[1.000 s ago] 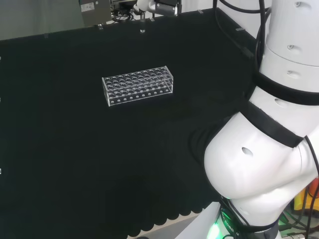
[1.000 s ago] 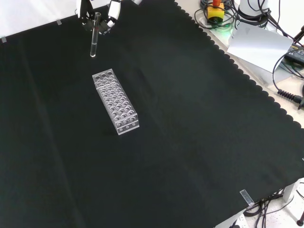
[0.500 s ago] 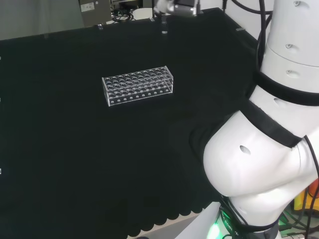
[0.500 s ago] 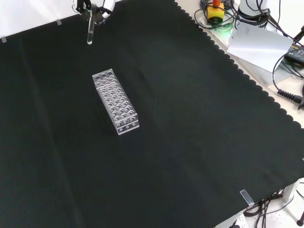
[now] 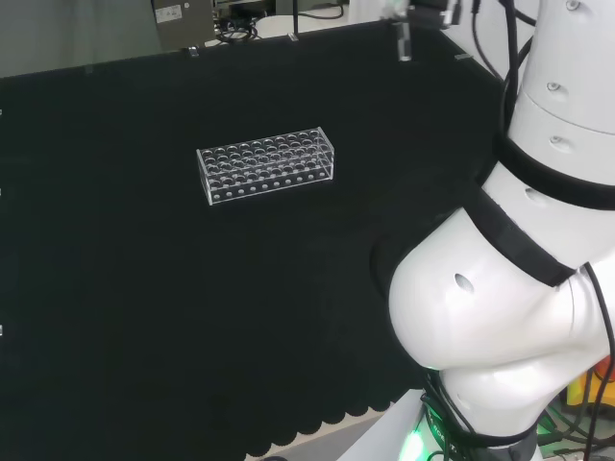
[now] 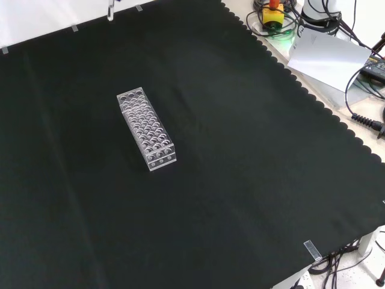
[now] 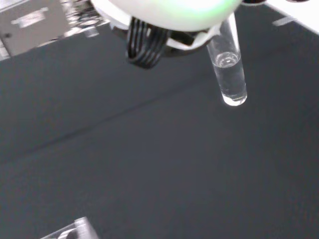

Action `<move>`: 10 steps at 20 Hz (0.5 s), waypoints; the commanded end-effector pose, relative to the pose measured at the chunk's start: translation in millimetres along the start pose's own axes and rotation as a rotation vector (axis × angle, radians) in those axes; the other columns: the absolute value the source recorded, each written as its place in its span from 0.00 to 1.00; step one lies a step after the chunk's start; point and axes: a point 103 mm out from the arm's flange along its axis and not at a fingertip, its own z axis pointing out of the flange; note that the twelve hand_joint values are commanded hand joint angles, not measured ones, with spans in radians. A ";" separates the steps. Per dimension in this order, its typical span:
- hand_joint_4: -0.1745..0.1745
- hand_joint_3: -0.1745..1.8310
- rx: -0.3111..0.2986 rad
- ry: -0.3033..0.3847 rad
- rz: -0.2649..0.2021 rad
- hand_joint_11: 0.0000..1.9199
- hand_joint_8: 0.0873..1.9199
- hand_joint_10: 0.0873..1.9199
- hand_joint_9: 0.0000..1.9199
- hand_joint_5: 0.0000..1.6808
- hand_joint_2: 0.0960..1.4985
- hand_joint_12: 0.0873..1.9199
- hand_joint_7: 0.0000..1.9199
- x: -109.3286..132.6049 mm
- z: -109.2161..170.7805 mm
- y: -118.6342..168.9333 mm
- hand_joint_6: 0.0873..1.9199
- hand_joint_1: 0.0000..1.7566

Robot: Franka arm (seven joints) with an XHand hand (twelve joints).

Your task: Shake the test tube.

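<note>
Robot hand (image 5: 423, 10) of mine sits at the head view's top edge, partly cut off, with the test tube (image 5: 404, 42) hanging from it, high above the bench (image 5: 144, 317) and well right of the clear rack (image 5: 267, 164). I read the fingers as closed on the tube's upper part, though little of them shows.

From the front, the tube's lower end (image 6: 110, 14) pokes in at the top edge, far beyond the rack (image 6: 146, 128).

At the wrist, the tube (image 7: 228, 74) shows its long axis roughly upright, rounded bottom down, a little clear liquid inside. I'd judge slow, smooth moves best, mouth kept up so nothing spills.
</note>
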 end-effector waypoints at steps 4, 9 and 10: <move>0.00 0.42 -0.033 -0.076 0.127 0.56 0.23 0.29 0.77 0.72 0.42 0.51 0.86 -57.9 -18.4 7.9 0.38 0.68; 0.00 0.42 -0.026 -0.054 0.089 0.56 0.23 0.29 0.77 0.72 0.42 0.51 0.86 -38.9 -12.7 8.3 0.38 0.68; 0.00 0.42 -0.020 -0.045 0.077 0.56 0.23 0.29 0.77 0.72 0.42 0.51 0.86 -32.0 -9.7 7.9 0.38 0.68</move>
